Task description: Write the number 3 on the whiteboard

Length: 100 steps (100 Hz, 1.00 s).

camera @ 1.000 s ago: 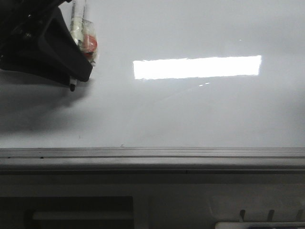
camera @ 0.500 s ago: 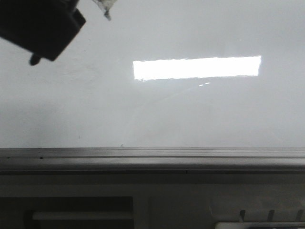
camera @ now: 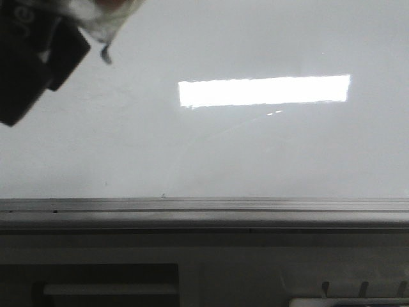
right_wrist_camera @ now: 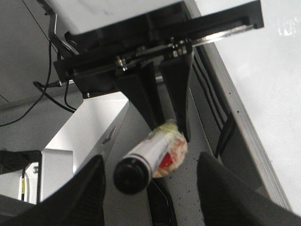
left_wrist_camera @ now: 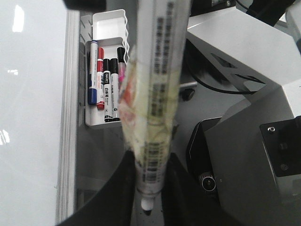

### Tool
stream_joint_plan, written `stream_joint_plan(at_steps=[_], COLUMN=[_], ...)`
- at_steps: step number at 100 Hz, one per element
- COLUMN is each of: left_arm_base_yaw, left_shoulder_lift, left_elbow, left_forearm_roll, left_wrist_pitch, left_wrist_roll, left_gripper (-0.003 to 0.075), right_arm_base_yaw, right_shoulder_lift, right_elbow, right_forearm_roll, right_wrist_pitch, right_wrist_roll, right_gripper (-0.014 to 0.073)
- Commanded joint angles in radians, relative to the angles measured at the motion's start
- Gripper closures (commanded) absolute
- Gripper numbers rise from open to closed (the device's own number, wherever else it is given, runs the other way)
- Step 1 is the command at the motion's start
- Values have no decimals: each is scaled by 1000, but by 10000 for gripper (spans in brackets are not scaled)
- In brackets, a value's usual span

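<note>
Grey metal edge rail (camera: 204, 214) nearest, then glossy pale grey-white whiteboard (camera: 268, 153), no 3 stroke visible on it. Left gripper (left_wrist_camera: 149, 181) pinches tape-wrapped white marker (left_wrist_camera: 153, 94) above board's far-left corner. Right gripper (right_wrist_camera: 150, 188) jaws spread, holding nothing

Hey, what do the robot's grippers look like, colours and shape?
The left gripper has matte black wedge-shaped fingers tapering to narrow tips, mounted on a black body with silver screws. The right gripper shows two broad, rounded black fingers. Black cables trail behind.
</note>
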<state>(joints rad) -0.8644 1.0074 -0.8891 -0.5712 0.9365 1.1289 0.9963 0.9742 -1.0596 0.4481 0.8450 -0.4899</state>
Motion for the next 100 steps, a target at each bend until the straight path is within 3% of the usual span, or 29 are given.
stream_joint_plan(at_steps=[1,44,58,73,81,88,100], left_arm_base_yaw=[-8,-8,-8,-8,-8,-8,-8], left_shoulder_lift=[-16,-16,-16,-16,-16,-16,-25], left_elbow=[-33,-33,-33,-33,-39,-44,-78], left_forearm_roll=[-38,-40,-40,-67,-82,-97,-81], left_wrist_pitch=[-30,-30,-30,-37,-50,-52,-47], left_wrist_roll=[-1,-1,-1,-3,-19,-23,-142], left_gripper=[741,741,741,741,736,676,414], right_arm_base_yaw=[9,9,9,9,9,9,9], right_shoulder_lift=[-1,86,108,115,115,115,115], right_elbow=[-36,-36,-36,-36,-36,-36,-36], right_forearm_roll=[27,42,48,56,56,56,54], right_wrist_pitch=[-108,-96,-70,-79,-86,-88,-95], right_wrist_roll=[-13,-13,-13,-13,-13,-13,-13], right_gripper=[214,228,381,658,657,657,657])
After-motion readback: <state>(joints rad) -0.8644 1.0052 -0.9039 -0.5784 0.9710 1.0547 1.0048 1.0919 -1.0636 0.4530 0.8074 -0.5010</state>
